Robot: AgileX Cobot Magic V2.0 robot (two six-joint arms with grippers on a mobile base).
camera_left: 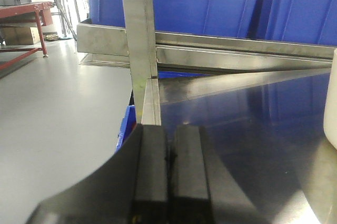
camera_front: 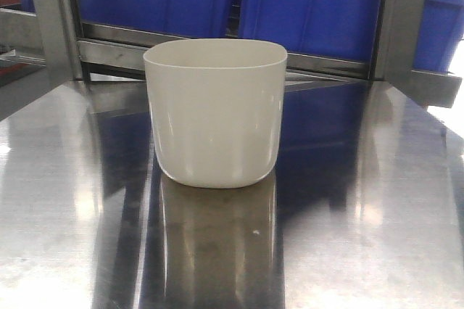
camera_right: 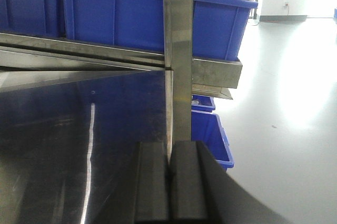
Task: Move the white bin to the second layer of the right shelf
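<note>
Since the white bin (camera_front: 215, 117) stands upright and alone near the middle of the steel surface (camera_front: 362, 236), open side up and apparently empty, nothing crowds it and either side wall is free to be taken. It sits square to the front camera with its glossy walls tapering down to a rounded base, so a pinch from one side would likely slip. A squeeze from both sides, or a grip over the rim, looks the safer plan.

The left claw (camera_left: 168, 134) is closed, its two dark pads pressed together with nothing between them. It is held low over the left edge of the surface, next to an upright steel post (camera_left: 139, 50). From there the bin shows only as a pale sliver (camera_left: 331, 98) at the far right, well apart from the claw. The right claw (camera_right: 169, 148) is likewise closed and empty, parked at the opposite edge in line with another post (camera_right: 179, 50), and the bin is out of its view. Both arms seem set wide so the bin stays clear between them.

Behind the bin, blue crates (camera_front: 312, 11) rest on a rack level with a steel front rail (camera_front: 116, 51). No rollers can be seen, so it may not be the right shelf second layer. The move has not begun, and both claws must open first.
</note>
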